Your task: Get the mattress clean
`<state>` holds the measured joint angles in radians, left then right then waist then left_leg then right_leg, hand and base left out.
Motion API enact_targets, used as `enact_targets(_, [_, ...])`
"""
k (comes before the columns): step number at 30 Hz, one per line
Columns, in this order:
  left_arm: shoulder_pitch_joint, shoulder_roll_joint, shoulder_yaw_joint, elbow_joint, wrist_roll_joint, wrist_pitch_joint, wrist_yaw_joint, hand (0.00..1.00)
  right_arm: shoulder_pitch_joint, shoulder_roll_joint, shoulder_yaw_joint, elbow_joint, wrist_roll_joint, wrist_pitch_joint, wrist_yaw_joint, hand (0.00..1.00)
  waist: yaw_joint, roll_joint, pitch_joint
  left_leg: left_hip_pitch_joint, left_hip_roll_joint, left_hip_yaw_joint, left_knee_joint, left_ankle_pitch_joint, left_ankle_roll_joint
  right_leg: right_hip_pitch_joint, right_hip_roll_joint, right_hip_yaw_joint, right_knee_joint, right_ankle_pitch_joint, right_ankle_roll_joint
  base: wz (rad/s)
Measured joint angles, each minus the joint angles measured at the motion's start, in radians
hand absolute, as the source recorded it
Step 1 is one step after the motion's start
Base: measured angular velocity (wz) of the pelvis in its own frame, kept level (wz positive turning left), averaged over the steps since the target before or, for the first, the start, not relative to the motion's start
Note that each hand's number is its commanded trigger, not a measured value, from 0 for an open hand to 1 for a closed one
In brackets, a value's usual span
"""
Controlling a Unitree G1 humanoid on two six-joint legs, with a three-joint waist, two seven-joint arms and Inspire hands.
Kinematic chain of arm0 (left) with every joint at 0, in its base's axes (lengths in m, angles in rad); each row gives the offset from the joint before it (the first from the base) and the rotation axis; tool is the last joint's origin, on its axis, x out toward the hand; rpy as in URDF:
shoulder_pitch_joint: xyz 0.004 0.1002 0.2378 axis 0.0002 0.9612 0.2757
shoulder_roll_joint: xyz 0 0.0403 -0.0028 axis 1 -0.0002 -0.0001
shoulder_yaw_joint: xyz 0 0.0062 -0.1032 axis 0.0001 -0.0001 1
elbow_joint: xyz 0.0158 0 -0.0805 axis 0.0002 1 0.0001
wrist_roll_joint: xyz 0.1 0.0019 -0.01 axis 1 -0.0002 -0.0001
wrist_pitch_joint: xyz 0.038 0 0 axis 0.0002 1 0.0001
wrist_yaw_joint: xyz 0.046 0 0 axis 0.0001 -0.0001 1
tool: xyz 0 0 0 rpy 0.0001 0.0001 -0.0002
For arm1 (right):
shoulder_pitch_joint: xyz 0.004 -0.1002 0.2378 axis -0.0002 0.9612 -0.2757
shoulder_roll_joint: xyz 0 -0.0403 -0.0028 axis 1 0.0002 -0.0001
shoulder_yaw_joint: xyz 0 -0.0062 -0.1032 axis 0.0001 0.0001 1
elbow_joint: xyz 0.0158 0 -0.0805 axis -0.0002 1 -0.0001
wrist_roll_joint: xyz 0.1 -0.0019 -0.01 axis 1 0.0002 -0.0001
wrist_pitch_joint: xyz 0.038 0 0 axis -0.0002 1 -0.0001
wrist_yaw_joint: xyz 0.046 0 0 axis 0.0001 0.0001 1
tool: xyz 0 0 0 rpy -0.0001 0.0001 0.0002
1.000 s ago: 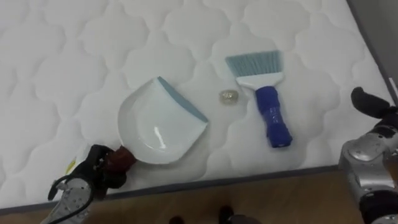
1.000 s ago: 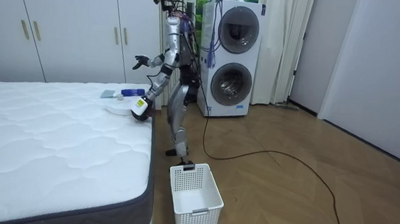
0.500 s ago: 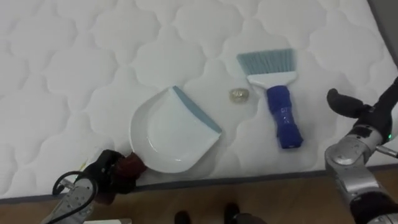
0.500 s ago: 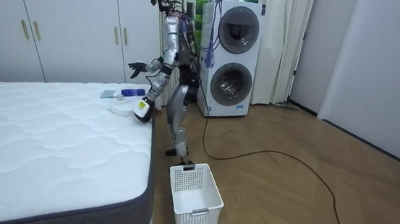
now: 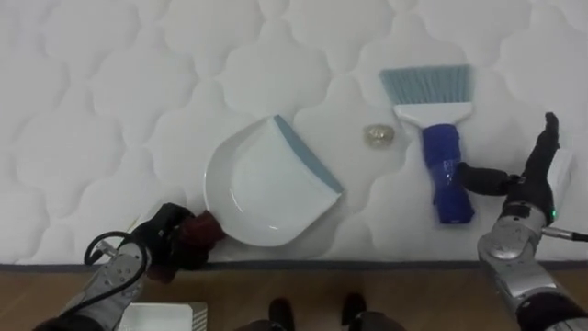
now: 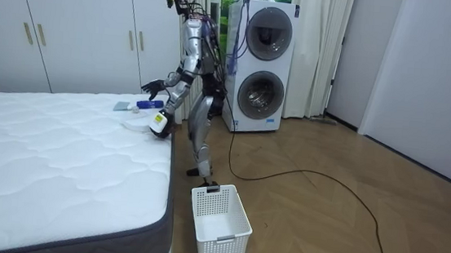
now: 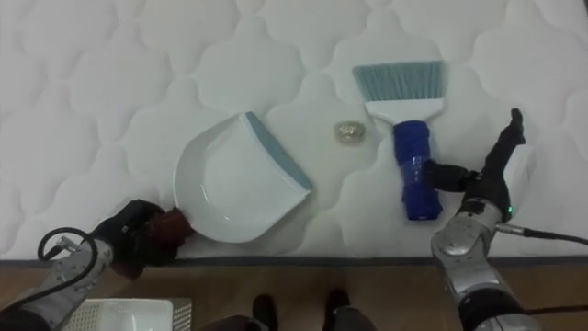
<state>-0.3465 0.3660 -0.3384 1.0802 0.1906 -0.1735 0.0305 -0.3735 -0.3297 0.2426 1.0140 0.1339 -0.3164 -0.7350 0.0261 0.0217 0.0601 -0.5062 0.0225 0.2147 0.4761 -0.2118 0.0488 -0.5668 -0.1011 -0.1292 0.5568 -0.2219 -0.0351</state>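
Quilted white bed stretches before the robot, which stands at its edge on a wooden floor, with white wardrobes behind the bed, a stacked washer and dryer behind the robot and a white basket on the floor near the bed's corner.

The left robot hand sits at the mattress's near edge, its fingers curled round the dark red handle of a white dustpan. The pan lies flat on the bed just beyond and to the right of that hand, its blue lip turned toward the right robot hand.

The right robot hand hovers over the bed's near right part with its fingers straight and spread, pointing away from the robot, and holds nothing. Its thumb reaches left to the blue grip of a brush; whether they touch cannot be told. The brush lies flat just left of this hand, pale blue bristles pointing away from the robot.

A small crumpled scrap rests on the mattress between the dustpan's lip and the brush, left of the right robot hand and apart from both tools.
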Motion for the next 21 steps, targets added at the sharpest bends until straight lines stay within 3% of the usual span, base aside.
enact_targets(8, [-0.007,-0.004,-0.002,0.001,0.039,0.006,0.051,1.0,-0.008,0.005,0.002,-0.054,0.046,0.0,0.018,0.0,-0.001,0.005,0.0043,-0.024,0.004,-0.001,0.026,-0.004,0.006,-0.014,-0.001,-0.005,0.015,-0.002,0.0,0.02])
enact_targets(21, [-0.01,-0.004,-0.041,0.0,0.039,0.001,0.09,1.0,-0.046,0.01,0.046,-0.094,0.052,-0.002,0.019,0.0,-0.01,0.006,0.0043,-0.027,0.003,0.0,0.028,-0.005,0.008,-0.02,-0.003,-0.004,0.02,-0.003,0.0,0.0])
